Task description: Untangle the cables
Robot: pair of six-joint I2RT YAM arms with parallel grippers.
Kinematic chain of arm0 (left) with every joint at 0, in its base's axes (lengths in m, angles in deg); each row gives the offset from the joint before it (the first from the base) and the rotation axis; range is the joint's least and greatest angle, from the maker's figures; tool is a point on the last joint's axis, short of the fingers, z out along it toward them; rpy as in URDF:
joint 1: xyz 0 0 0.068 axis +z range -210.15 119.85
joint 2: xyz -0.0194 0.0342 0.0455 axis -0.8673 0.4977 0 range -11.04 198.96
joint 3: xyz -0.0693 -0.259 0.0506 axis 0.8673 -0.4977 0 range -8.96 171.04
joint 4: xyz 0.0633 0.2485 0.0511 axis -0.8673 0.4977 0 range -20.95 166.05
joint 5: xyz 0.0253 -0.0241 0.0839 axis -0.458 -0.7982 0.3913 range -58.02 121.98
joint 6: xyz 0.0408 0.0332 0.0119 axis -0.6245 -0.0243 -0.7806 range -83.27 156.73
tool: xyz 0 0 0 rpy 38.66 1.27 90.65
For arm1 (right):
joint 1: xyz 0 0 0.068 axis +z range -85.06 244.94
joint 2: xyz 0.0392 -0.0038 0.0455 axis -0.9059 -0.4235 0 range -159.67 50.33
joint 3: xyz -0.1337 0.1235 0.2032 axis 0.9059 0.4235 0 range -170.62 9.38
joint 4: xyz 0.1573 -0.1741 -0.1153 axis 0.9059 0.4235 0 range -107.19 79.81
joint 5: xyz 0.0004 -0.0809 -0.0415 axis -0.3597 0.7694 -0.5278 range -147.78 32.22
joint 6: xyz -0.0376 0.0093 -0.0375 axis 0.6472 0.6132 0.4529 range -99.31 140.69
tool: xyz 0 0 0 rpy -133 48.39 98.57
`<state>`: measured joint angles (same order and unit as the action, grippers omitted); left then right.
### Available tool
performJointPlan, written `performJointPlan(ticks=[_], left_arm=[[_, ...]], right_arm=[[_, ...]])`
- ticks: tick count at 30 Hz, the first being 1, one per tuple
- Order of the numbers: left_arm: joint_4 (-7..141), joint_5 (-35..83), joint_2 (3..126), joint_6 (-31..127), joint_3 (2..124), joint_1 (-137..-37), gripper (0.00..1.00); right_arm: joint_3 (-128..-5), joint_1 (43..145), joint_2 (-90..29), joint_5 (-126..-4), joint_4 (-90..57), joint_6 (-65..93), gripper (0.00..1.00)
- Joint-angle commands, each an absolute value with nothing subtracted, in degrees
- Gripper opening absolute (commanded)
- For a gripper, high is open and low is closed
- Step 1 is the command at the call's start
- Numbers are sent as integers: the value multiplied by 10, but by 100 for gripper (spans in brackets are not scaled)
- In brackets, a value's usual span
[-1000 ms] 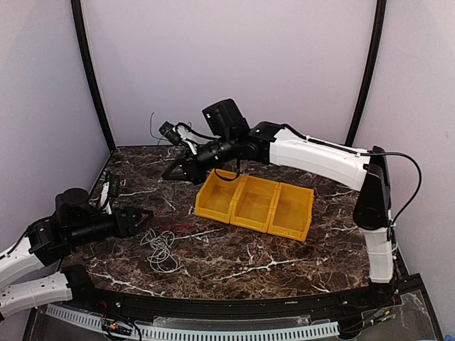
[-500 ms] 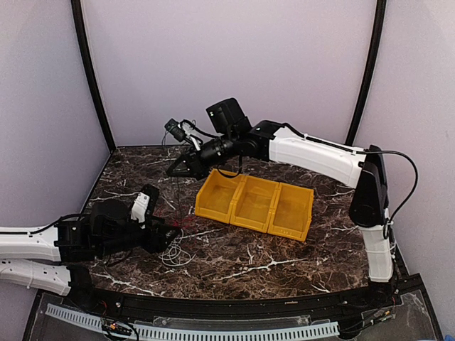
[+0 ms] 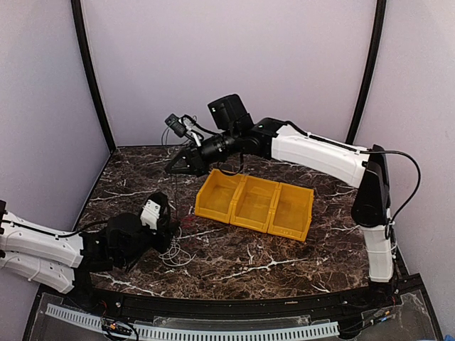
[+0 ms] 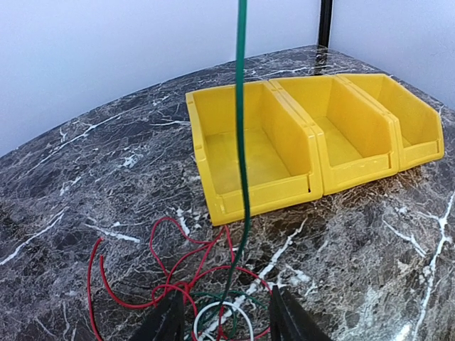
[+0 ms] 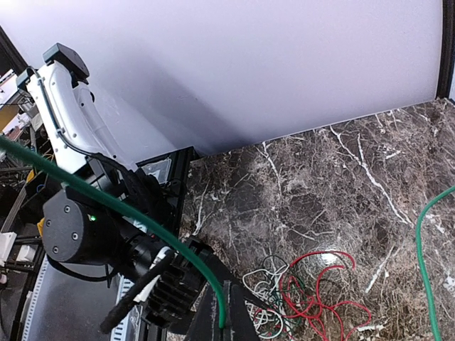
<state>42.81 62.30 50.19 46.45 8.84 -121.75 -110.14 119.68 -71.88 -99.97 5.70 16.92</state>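
The right gripper (image 3: 178, 166) is raised above the back-left part of the dark marble table (image 3: 249, 264), its jaws pinched closed on a green cable (image 4: 242, 142). From there the cable drops almost straight down to a tangle lying on the table in front of the 3 joined yellow bins (image 4: 263, 195). In the left wrist view this green strand crosses in front of the leftmost bin and runs out of the top of the picture. The tangle itself is near the front wall of that bin but not touching it. In it a red cable (image 5: 306, 302) spreads in several loose loops towards the left, and a white cable (image 4: 222, 305) curls in a small loop among thin green turns. The left gripper (image 4: 226, 298) is low over the tangle with its 2 fingers apart. The white loop and the foot of the green strand lie between them, and neither finger visibly presses on a wire.
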Motion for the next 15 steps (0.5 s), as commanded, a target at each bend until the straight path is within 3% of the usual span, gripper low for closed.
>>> performJointPlan(ticks=[1, 15], left_arm=[[373, 658, 519, 469, 66, -1209, 41], [287, 632, 575, 486, -1, -1175, 31]], right_arm=[[-1100, 1203, -670, -1025, 30, 162, 0], [-1139, 1267, -654, -1069, 37, 148, 0]])
